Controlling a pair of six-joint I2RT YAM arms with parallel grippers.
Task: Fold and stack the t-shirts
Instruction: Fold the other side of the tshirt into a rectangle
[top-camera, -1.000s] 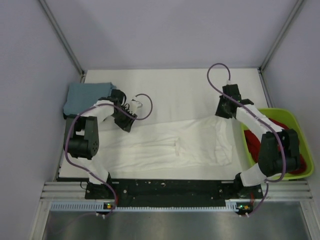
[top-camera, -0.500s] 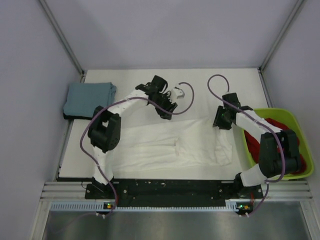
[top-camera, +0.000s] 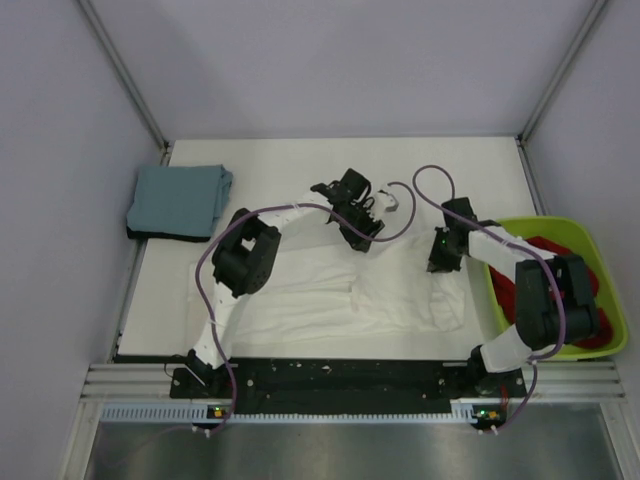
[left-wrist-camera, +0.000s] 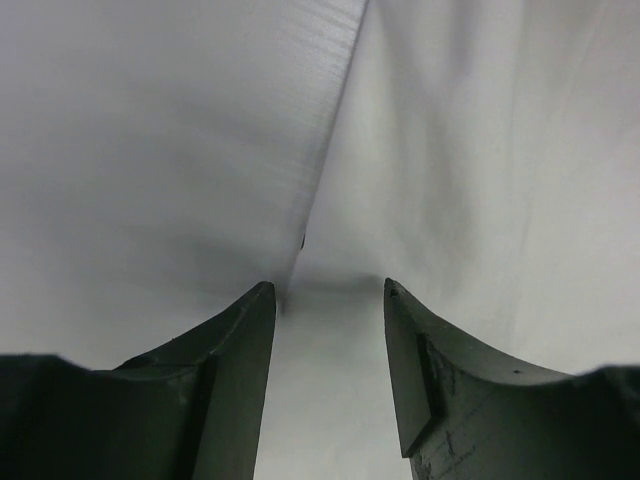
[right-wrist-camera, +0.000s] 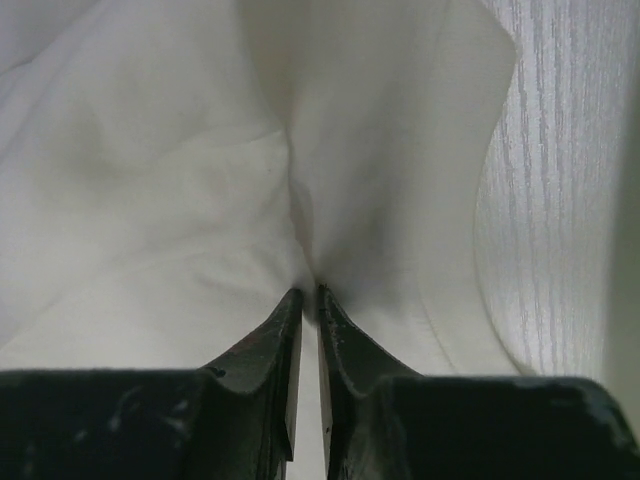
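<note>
The white t-shirt (top-camera: 300, 300) lies spread across the middle of the table; no print shows. My left gripper (top-camera: 360, 235) is open over the shirt's far edge, and in the left wrist view (left-wrist-camera: 325, 290) the cloth (left-wrist-camera: 480, 150) runs between the two fingers. My right gripper (top-camera: 440, 262) is shut on a pinch of the white shirt at its right end; the right wrist view (right-wrist-camera: 303, 292) shows the cloth (right-wrist-camera: 150, 200) gathered at the tips. The folded blue-grey shirt (top-camera: 178, 198) lies at the far left on a black one (top-camera: 150, 234).
A lime-green bin (top-camera: 600, 262) holding red cloth (top-camera: 520, 285) stands at the right edge beside my right arm. The white table (top-camera: 300, 165) is bounded by grey walls at the back and sides. Both arms' cables loop above the shirt.
My left gripper swung from the shirt's left end, near the blue-grey shirt, rightward to the middle of the far edge. My right gripper moved toward the near edge.
</note>
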